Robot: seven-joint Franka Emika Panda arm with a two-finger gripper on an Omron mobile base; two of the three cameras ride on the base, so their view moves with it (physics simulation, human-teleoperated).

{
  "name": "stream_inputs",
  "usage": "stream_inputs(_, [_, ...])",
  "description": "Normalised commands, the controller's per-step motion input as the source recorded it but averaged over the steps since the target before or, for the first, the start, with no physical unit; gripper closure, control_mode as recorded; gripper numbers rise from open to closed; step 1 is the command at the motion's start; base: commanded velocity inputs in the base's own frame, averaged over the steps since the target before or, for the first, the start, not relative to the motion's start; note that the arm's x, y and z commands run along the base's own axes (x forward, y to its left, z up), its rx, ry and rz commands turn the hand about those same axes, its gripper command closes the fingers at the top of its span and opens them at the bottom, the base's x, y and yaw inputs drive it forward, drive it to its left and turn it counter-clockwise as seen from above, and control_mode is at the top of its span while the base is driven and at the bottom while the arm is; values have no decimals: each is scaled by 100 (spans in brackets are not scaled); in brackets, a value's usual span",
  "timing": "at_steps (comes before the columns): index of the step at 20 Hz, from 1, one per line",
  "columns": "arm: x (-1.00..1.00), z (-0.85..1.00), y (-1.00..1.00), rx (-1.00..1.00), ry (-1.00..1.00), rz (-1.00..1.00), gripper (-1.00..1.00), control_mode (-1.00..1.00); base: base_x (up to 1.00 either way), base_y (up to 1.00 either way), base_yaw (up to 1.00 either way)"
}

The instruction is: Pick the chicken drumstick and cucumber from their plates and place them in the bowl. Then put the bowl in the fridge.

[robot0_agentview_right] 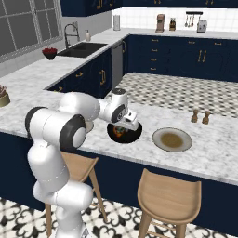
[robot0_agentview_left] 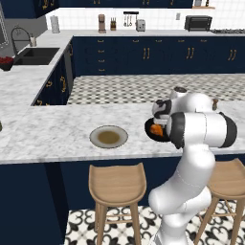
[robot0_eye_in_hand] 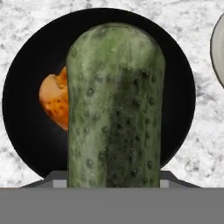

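Marble counter [robot0_agentview_left: 48, 134] spread across frame middle in left base view. Empty plate [robot0_agentview_left: 108, 137] seen left of centre there; second plate [robot0_agentview_right: 172, 139] seen right of centre in right base view. Black bowl [robot0_eye_in_hand: 26, 109] centred in hand view, directly beneath gripper [robot0_agentview_right: 124, 124]. Cucumber [robot0_eye_in_hand: 114, 109] grasped between jaws, long axis running along gripper toward bowl. Chicken drumstick [robot0_eye_in_hand: 54, 98] already lying in bowl, at left-centre of frame. Release judged next; drop straight down.
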Motion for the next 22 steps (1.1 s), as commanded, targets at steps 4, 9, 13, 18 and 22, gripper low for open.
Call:
stream_inputs(4, [18,-32,2,0,0,0,-100,-100,0,0,0])
stream_inputs(9, [57,-9,1,0,0,0,-100,-100,0,0,0])
stream_inputs(13, [55,-4,0,0,0,0,-100,-100,0,0,0])
stream_inputs(18, [-4,10,-3,0,-2,0,-100,-100,0,0,0])
stream_inputs(22, [-36,44,-25,0,-3,-10,-100,-100,0,0,0])
